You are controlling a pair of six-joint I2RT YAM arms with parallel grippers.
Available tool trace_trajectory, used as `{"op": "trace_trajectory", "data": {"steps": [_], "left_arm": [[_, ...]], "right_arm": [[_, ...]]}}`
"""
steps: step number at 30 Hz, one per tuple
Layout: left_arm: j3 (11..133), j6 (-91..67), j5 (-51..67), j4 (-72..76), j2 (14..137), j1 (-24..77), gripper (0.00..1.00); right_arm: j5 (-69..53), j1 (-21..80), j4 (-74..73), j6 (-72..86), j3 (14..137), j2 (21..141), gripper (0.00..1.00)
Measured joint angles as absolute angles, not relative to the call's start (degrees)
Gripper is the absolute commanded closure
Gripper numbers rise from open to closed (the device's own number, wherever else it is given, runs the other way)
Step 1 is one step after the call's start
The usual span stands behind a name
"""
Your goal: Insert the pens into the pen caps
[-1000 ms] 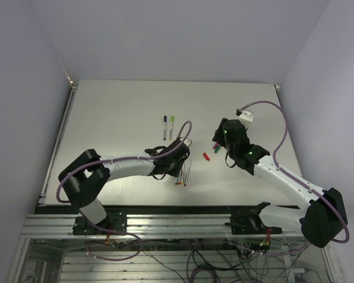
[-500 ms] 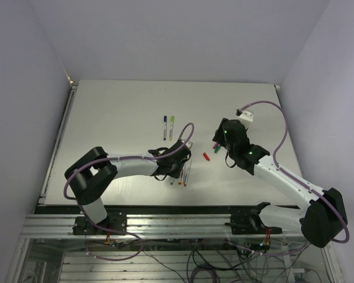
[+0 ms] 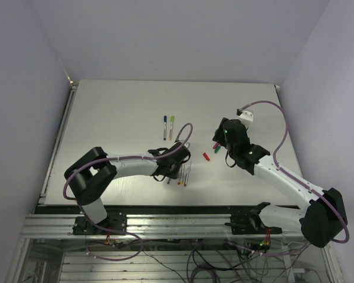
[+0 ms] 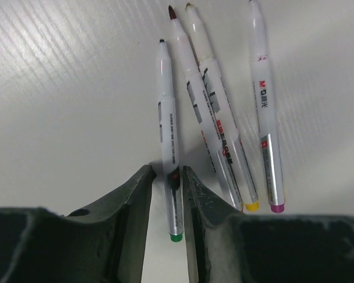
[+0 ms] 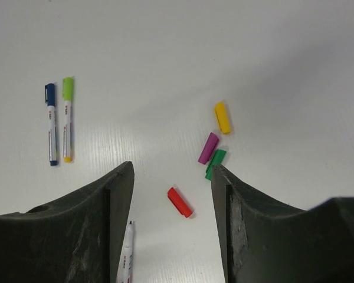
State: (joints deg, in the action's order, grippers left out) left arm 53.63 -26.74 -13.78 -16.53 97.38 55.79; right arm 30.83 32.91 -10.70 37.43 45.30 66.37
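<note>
Now — white table (image 3: 118, 118), pale walls (image 3: 165, 35) | left jaws astride pen (image 4: 167, 118), grip unclear | right jaws released

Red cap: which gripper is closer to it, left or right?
Right. The right gripper hangs high up, behind and to the right of the red cap, jaws open. The left gripper is farther away, jaws either side of a green-ended pen.

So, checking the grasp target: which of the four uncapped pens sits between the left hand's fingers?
The green-ended pen, leftmost in the left wrist view; the other three pens lie outside the left hand.
</note>
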Motion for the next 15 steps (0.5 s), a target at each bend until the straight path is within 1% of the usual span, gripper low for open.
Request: {"op": "trace_trajectory", "data": {"steps": [8,15], "left_arm": [[53.6,-28.3,-14.1,-18.8,97.0,55.8,0.68],[55.3,-29.7,-16.0,-19.9,98.7,56.1,0.66]], "right_arm": [[29.9,32.7,-10.5,37.4,45.3,66.8,0.46],[29.3,32.6,-10.6,37.4,45.3,67.3,0.46]]}}
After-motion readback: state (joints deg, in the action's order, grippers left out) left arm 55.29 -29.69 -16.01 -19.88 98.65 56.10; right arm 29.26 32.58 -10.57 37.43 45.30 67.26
